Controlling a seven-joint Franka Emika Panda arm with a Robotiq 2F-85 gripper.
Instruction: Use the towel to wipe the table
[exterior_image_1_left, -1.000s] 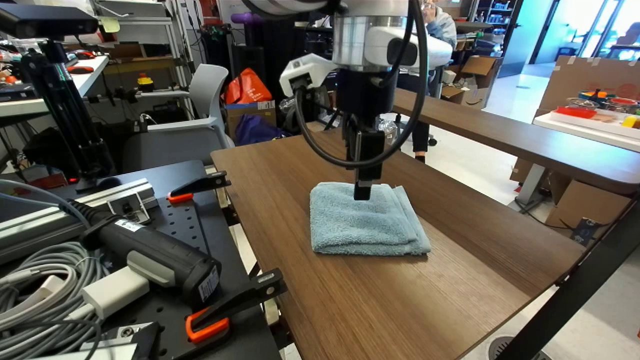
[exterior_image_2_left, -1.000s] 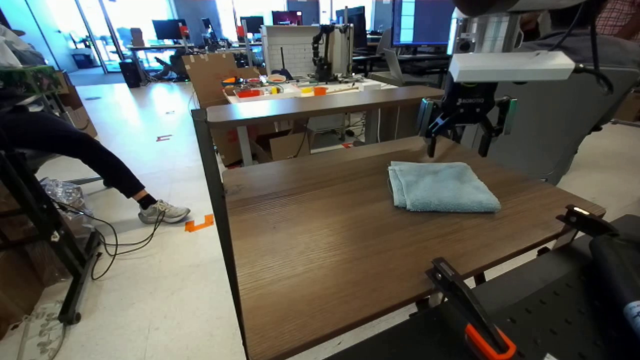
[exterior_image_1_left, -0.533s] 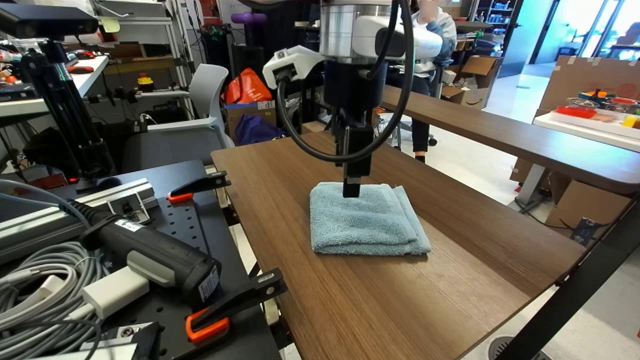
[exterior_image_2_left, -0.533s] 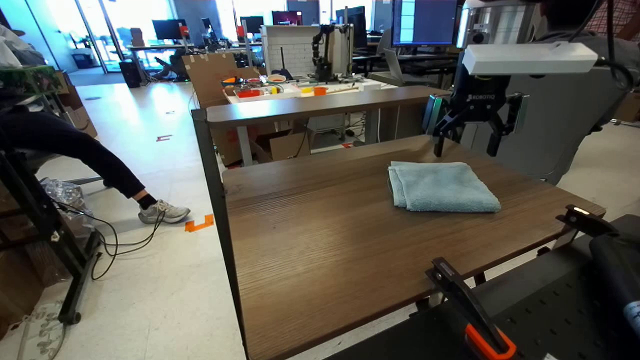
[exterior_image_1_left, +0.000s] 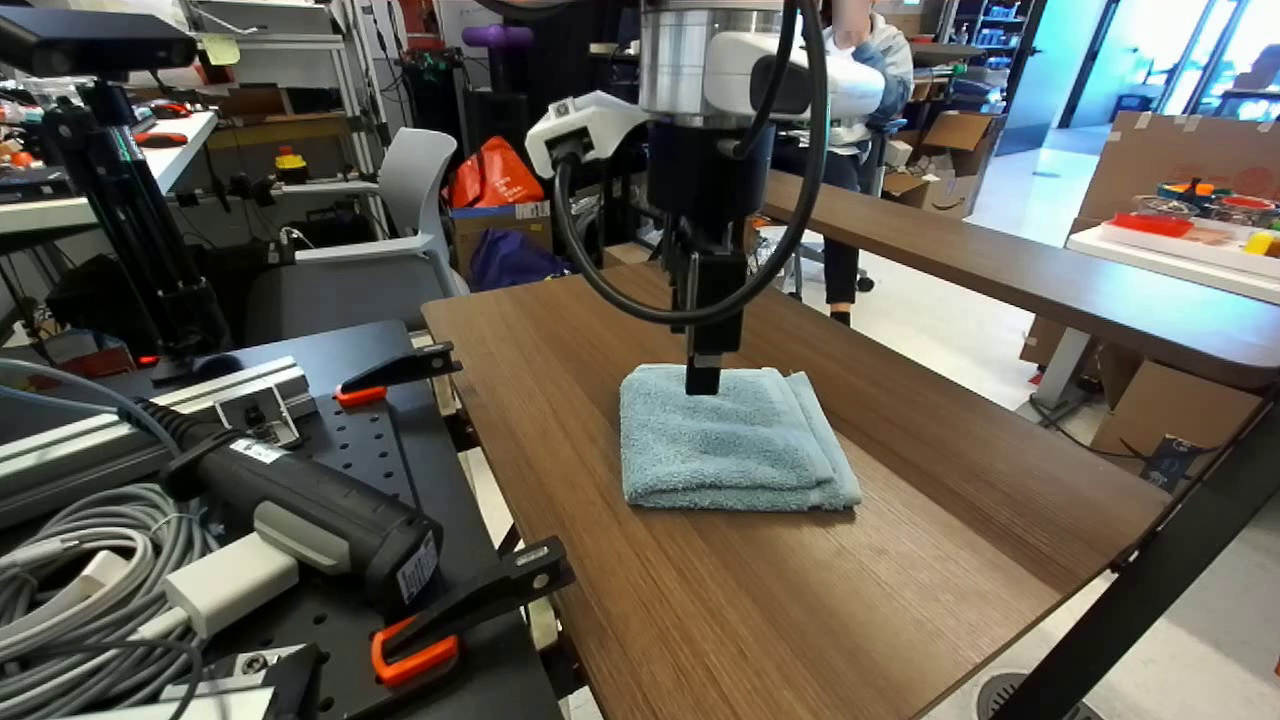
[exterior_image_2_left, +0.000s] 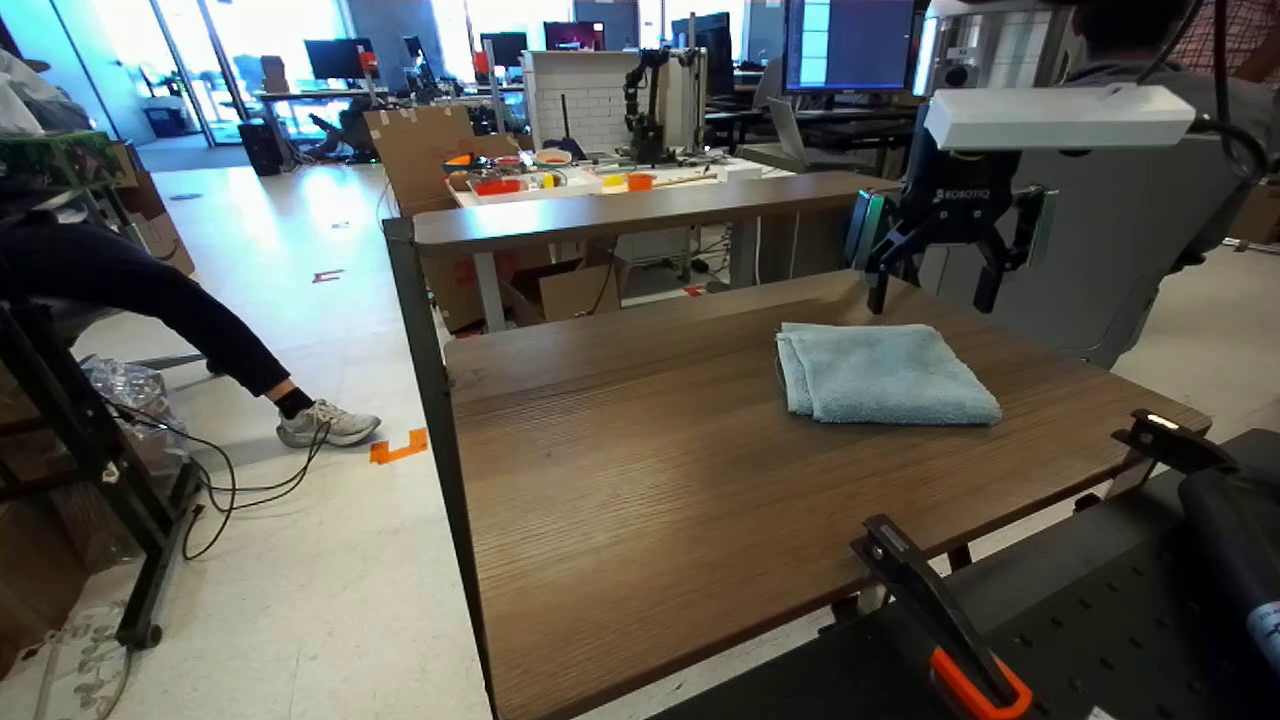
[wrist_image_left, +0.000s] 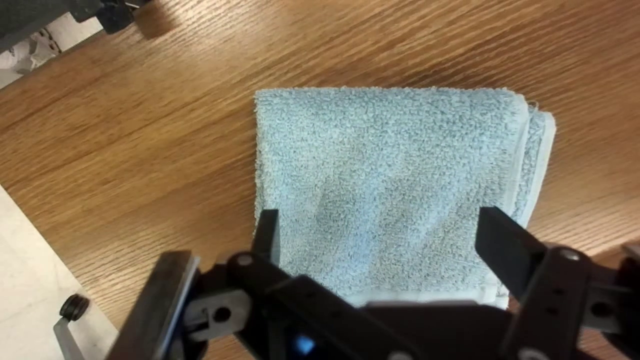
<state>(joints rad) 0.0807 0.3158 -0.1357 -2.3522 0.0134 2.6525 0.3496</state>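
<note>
My clock is centred on the folded, squarish, light blue-teal terry towel (exterior_image_1_left: 735, 455), 12 at the top of each view. In an exterior view it lies flat on the large, rectangular, dark brown wood-grain table (exterior_image_1_left: 900, 590), and my black two-fingered metal gripper (exterior_image_1_left: 703, 380) shows edge-on before the towel's 11 o'clock part; I cannot tell from here how far it is spread. The table edge at 8 o'clock runs alongside a black perforated bench (exterior_image_1_left: 370, 440), where a black clamp with an orange handle (exterior_image_1_left: 480, 605) juts toward the wood. At 4 o'clock a straight black bar (exterior_image_1_left: 1120, 608) slants past the edge — the long run of wood goes toward 5. Only here do I see a crumpled orange bag (exterior_image_1_left: 495, 178), between 10 and 11.

In an exterior view both fingers (exterior_image_2_left: 877, 293) face me, spread well apart with only air between, toward 1 o'clock; a strip of wood shows between their tips and the towel. The widest sweep of wood runs between 7 and 8, a dark straight bar (exterior_image_2_left: 428, 370) bordering it at 9, and beyond that a light grey sneaker (exterior_image_2_left: 330, 423), seen only here.

Only the wrist view sets that spread against the towel: the tips straddle nearly its whole width. Table edges cut in between 8 and 9 and between 9 and 10, pale floor (wrist_image_left: 30, 270) outside — from 12 round to 3, wood reaches the border.
</note>
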